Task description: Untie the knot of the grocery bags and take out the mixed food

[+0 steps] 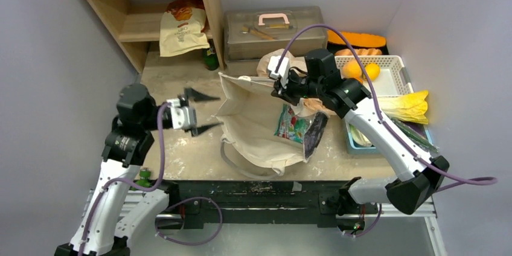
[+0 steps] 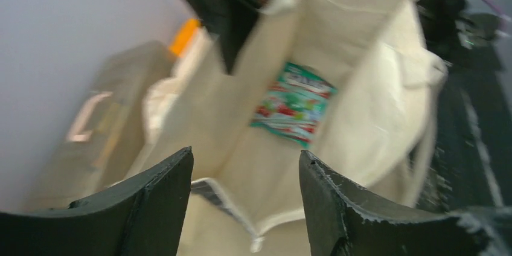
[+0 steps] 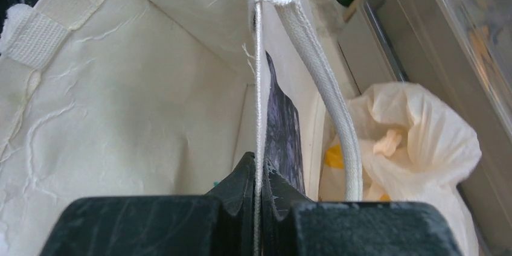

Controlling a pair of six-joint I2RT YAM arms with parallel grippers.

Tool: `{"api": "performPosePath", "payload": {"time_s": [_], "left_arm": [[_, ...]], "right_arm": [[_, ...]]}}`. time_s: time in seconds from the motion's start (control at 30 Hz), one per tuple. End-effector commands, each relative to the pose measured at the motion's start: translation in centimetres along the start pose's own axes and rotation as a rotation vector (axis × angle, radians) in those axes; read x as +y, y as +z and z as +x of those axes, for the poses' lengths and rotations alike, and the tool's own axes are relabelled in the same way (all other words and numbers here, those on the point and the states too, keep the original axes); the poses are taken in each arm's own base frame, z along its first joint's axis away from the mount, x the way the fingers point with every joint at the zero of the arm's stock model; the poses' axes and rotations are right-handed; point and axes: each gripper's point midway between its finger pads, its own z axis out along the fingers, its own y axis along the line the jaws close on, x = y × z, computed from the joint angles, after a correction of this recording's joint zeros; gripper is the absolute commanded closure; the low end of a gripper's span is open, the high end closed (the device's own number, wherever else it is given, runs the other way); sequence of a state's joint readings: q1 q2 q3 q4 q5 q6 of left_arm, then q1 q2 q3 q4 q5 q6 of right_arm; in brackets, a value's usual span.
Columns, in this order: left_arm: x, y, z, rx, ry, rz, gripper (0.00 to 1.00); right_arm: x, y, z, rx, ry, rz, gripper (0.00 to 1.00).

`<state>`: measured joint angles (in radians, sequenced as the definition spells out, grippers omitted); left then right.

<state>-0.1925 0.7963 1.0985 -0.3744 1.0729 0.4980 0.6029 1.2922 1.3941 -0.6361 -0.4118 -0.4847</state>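
Canvas tote (image 1: 247,132) holds snack packet (image 1: 294,124); right gripper (image 3: 258,170) clamped on tote rim; left gripper (image 1: 204,112) spread, empty.

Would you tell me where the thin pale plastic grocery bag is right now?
In the top view, the thin pale plastic grocery bag sits just behind the cream canvas tote bag, in front of the grey plastic toolbox.

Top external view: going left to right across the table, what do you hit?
Left tool, open → cream tote bag → round orange fruits → yellow-green cabbage.
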Motion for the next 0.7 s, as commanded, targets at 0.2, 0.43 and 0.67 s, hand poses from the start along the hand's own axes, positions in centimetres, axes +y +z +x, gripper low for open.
{"api": "performPosePath", "payload": {"time_s": [0.2, 0.43, 0.67], "left_arm": [[-13.3, 1.4, 12.0, 0.284, -0.018, 0.369, 0.45], [-9.8, 3.1, 10.3, 0.312, -0.135, 0.188, 0.47], [-8.3, 9.0, 13.5, 0.373, -0.304, 0.006, 0.48]], "right_arm": [[2.9, 0.4, -6.3, -0.204, -0.25, -0.09, 1.0], [1.5, -0.3, -6.5, -0.205, -0.057, 0.095, 1.0], [-0.5, 0.4, -5.9, -0.226, 0.196, 0.244, 1.0]]}}
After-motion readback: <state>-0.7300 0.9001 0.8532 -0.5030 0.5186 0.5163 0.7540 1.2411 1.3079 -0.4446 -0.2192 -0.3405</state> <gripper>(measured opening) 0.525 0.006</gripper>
